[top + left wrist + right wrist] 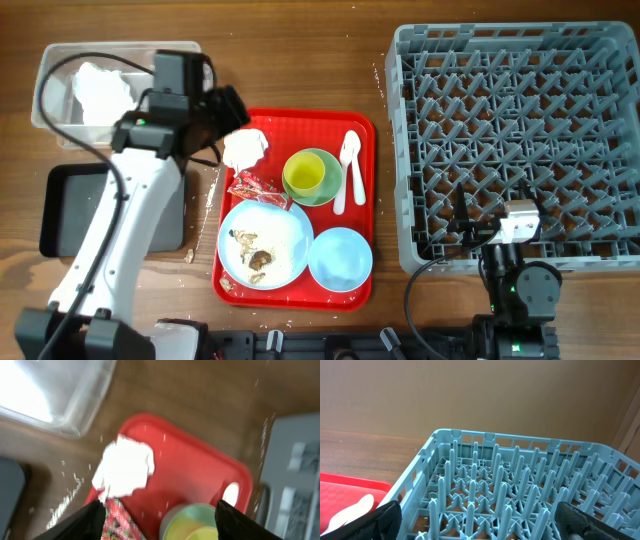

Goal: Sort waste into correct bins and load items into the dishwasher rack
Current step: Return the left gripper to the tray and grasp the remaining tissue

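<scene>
Dark fingertips (87,520) of the left jaws sit in both lower corners of the left wrist view. They are spread wide and grip nothing. Right jaws gape the same way, fingertips (382,520) far apart and holding nothing.

Dishwasher rack (515,140): straight ahead of the right jaws, near wall below and behind their fingertips, pegs upright.

Red tray (300,130): under the left jaws, off to the left of the right jaws.

Clear box (120,47): on the surface beside the left jaws, on the side away from the rack. It holds a tissue wad (100,85).

Black tray (70,215): next to the box, partly hidden by the left arm (120,220).

Plate (285,228): on the red tray, back toward the arm's base from the left jaws. It carries food scraps (255,258).

Bowl (340,258): just beside the plate.

Small dish (327,190): on the red tray with the cup (303,172) standing in it.

Crumpled tissue (125,467): below the left jaws at the tray corner, apart from both fingertips.

Spoon (350,160): beyond the cup, on the rack side.

Wrapper (117,522): just beside the tissue, close to one left fingertip.
</scene>
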Controlling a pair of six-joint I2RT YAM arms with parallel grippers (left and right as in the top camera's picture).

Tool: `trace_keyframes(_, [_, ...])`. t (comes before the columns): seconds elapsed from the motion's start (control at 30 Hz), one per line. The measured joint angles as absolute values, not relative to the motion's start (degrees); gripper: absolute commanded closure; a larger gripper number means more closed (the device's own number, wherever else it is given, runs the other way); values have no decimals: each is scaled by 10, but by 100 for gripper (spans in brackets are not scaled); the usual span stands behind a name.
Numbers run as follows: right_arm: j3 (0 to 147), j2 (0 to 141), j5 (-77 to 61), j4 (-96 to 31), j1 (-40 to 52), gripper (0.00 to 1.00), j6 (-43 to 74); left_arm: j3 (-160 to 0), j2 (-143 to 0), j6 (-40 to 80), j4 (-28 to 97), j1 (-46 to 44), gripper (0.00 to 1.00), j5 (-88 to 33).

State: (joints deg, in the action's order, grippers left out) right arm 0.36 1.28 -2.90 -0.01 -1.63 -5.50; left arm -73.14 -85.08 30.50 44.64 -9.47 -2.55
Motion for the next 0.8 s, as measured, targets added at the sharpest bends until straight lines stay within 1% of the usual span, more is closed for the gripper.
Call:
trace_keyframes(0.17, [4, 13, -29, 0, -16, 0, -55, -731, -918, 305, 481, -109, 30, -20])
trace_keyframes(0.23, [4, 13, -29, 0, -16, 0, -55, -731, -948, 305, 485, -109, 32, -17])
trace_keyframes(0.37, [4, 13, -29, 0, -16, 0, -55, -731, -1020, 305, 485, -109, 35, -13])
trace_keyframes(0.6, [4, 13, -29, 0, -16, 0, -55, -731, -1076, 305, 475, -109, 38, 21])
trace_keyframes(0.77, [4, 13, -29, 0, -16, 0, -55, -731, -1082, 305, 440, -109, 47, 31])
trace_keyframes(0.8, [4, 13, -29, 0, -16, 1, -55, -731, -1082, 305, 438, -109, 52, 32])
